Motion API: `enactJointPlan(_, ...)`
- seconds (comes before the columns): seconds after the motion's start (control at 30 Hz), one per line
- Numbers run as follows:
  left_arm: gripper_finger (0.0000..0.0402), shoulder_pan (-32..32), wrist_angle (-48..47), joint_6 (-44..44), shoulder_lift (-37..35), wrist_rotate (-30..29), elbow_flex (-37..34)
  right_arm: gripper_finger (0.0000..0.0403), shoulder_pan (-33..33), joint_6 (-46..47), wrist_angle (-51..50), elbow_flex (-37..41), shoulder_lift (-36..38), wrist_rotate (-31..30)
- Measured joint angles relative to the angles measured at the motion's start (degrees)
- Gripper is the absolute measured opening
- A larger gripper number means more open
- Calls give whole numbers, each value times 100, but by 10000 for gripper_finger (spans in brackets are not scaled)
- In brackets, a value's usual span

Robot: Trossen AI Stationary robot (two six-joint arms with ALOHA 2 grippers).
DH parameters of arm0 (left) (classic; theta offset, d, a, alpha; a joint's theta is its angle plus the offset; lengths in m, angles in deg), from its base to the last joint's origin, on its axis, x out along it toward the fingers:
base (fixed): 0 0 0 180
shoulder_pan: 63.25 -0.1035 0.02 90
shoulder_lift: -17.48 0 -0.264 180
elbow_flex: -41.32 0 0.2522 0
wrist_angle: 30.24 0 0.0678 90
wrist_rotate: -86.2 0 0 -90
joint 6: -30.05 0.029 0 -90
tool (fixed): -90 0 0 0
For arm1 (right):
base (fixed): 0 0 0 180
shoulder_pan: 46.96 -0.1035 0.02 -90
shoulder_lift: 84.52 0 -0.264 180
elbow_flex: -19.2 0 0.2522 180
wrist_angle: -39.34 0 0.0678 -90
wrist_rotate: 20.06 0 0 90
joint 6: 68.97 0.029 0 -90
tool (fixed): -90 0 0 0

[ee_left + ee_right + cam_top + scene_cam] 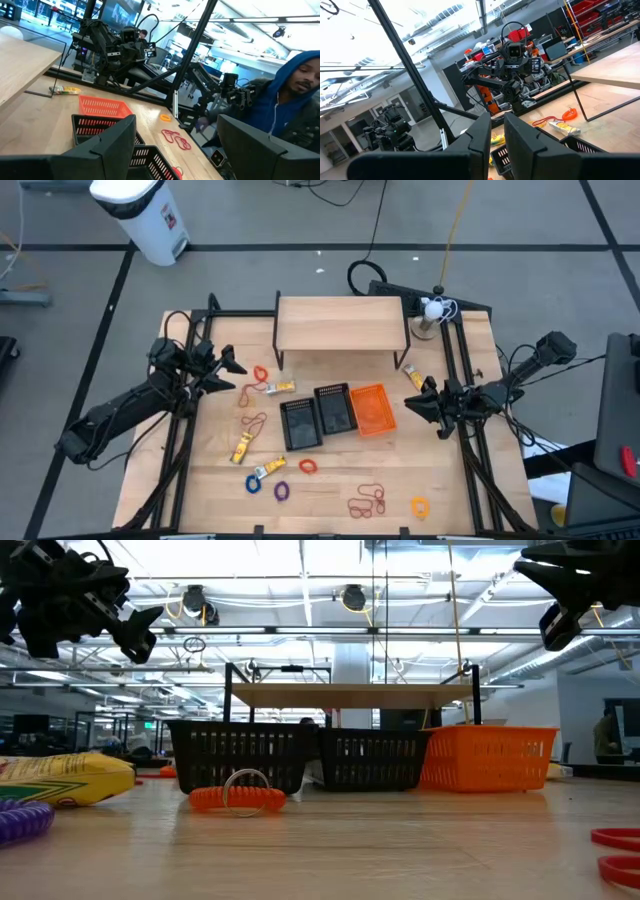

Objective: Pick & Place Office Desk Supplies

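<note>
High view, bench: carrying the supplies, scattered around the two black baskets and the orange basket.
Left pincer: hovering released over the bench's left side, grasping nothing.
Right pincer: hanging clenched and empty near the orange basket.
Yellow oblong pieces: probably light and firm; taking them across the narrow middle looks best.
Coiled rings: seeming springy, likely slipping unless pinched through one side.
Elastic loops: lying flat, limp; pinching a strand calls for touching the wood.
</note>
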Motion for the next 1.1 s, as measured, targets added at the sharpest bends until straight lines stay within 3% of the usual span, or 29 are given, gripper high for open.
enactJointPlan(0.57,280,0,-1,-1,0,-1,1,45,2,-1,77,0,-2,-19)
enactJointPlan(0.7,280,-2,2,190,0,-5,0,45,14,-494,495,0,9,-499)
enactJointPlan(0.93,280,-2,4,1287,-1,-444,1,45,19,-867,630,0,3,-631)
enactJointPlan(1.1,280,2,24,1052,-2,-1024,1,45,51,-1094,983,0,1,-756)
